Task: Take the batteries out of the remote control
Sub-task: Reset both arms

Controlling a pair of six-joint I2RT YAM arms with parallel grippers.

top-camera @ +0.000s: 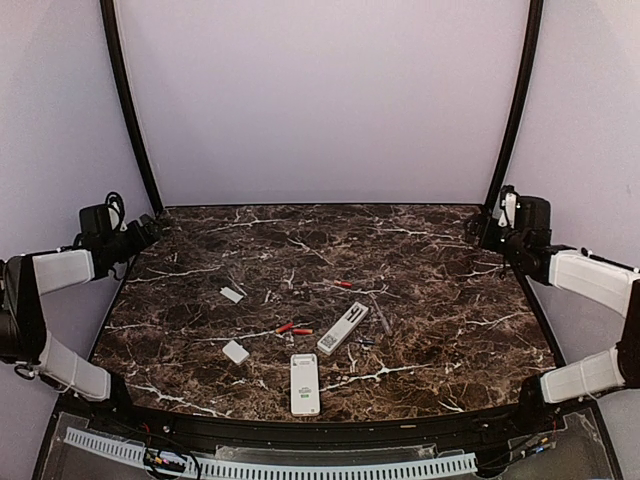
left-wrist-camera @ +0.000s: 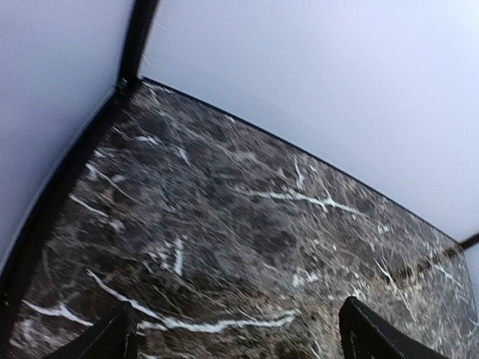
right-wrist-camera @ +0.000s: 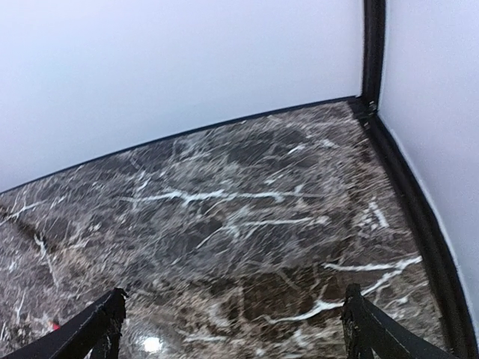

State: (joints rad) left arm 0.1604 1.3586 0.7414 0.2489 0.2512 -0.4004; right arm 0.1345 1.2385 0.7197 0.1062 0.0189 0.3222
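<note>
- Left hand (left-wrist-camera: pixel 236 342): fingers (left-wrist-camera: pixel 101 338) spread wide with nothing between them. It hangs by the bench (top-camera: pixel 420 260) edge at about 10 o'clock, well apart from the work.
- Right hand (right-wrist-camera: pixel 233 338): also spread and empty, at about 2 o'clock on the bench edge.
- Remotes, count 2:
  - The white remote (top-camera: pixel 305 384) lies lengthwise at 6 o'clock.
  - The tilted remote (top-camera: pixel 342 328) lies just beyond it, near centre.
- Red batteries (top-camera: pixel 284 327), count 3, all loose on the bench:
  - Two lie nearly end to end at 9 o'clock of the tilted remote.
  - A third red battery (top-camera: pixel 343 284) lies alone at its 12 o'clock.
- Darker cells (top-camera: pixel 381 314): slim grey shapes at 3 o'clock of the tilted remote. There seem to be two or three, but they are too small for a firm count.
- White covers, count 2: one (top-camera: pixel 232 294) and another (top-camera: pixel 236 351), both toward 9 o'clock and apart from either remote.
- Step, judged: the unloading looks at or near its end. The covers are off, cells lie on the bench, and neither hand is engaged. Whether a compartment holds a cell cannot be told from above.
- Next move, judged:
  - If a cell remains, one hand must cross to centre and steady that remote.
  - The other hand would then pick the cell out with a narrow pinch.
  - The loose cells may roll if nudged.
</note>
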